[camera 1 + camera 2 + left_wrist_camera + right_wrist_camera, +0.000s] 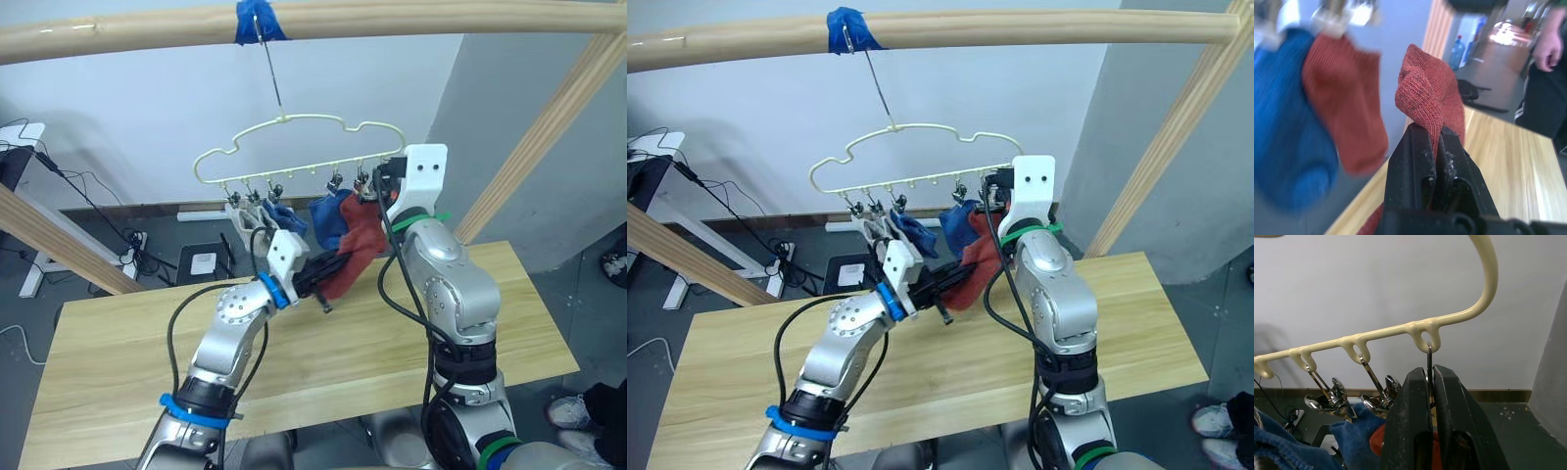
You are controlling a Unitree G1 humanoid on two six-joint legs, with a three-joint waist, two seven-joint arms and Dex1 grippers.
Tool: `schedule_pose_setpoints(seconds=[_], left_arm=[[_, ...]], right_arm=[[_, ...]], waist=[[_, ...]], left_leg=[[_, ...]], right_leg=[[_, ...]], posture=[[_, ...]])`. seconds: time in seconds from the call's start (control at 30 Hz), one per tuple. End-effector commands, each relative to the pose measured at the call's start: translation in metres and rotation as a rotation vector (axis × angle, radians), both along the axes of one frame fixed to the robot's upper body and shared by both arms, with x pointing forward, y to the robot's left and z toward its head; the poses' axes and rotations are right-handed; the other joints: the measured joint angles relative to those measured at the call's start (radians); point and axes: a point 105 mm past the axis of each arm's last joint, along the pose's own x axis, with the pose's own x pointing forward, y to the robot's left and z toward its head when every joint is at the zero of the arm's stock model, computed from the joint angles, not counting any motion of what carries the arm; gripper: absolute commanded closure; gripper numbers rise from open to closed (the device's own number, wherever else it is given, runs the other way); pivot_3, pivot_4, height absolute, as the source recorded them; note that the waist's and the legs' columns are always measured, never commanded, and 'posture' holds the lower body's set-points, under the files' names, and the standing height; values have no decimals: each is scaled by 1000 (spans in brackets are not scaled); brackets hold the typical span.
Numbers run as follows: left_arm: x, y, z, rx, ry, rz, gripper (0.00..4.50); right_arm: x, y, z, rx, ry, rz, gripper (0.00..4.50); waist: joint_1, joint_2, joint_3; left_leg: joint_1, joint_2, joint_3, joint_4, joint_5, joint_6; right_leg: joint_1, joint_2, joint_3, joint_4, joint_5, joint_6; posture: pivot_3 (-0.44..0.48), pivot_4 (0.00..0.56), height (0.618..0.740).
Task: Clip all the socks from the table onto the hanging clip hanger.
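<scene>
Socks hang from the clip hanger (294, 157) under the wooden pole (392, 18): a blue sock (329, 221) and a rust-red sock (1344, 117) are already clipped. A second rust-red sock (1425, 98) is gripped in the closed jaws of the left gripper (1436, 142), raised above the tabletop (118, 362). The right gripper (1430, 377) has its jaws closed on a metal clip (1429, 357) at the hanger's right end.

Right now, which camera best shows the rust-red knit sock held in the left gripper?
The left wrist view: the rust-red knit sock rises pinched between the left gripper's black fingers. Both eye views show it smaller, draped below the cream-yellow wire clip hanger.
</scene>
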Motion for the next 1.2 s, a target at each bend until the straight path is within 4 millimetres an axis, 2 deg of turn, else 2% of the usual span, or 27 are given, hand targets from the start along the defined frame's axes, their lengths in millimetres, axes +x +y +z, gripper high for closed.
schedule_pose_setpoints(seconds=[0.03,0.17,0.4,0.83,1.03,1.2], left_arm=[[15,-12,6,-5,-56,48,4483],[29,-14,8,-21,-72,103,4483],[39,-9,11,-42,-92,140,4483],[30,-26,17,-42,-121,51,4483],[31,-26,19,-42,-126,56,4483],[36,-23,27,-71,-140,86,4483]], right_arm=[[-5,-3,14,16,-54,-10,4500],[-5,-3,15,15,-55,-11,4500],[-6,-3,14,13,-50,-12,4500],[-7,-1,12,17,-38,-5,4500],[-7,-1,12,19,-38,-7,4500],[-7,-2,10,12,-35,-10,4500]], waist=[[0,0,0],[-1,0,0],[-2,0,0],[-3,0,0],[-5,0,0],[-5,0,0]], left_leg=[[0,0,0,0,0,0],[0,0,0,0,0,0],[-1,0,0,0,0,0],[-1,0,-1,-1,0,0],[-1,0,-1,-1,0,0],[-1,0,-1,-1,0,0]], right_leg=[[0,0,0,0,0,0],[0,0,0,-1,0,0],[0,0,0,-1,0,0],[0,0,-1,-1,0,1],[0,0,-1,-1,0,1],[0,0,-1,-1,0,1]], posture=[[-291,224,740],[-300,224,740],[-306,225,740],[-308,224,740],[-310,223,740],[-310,223,740]])
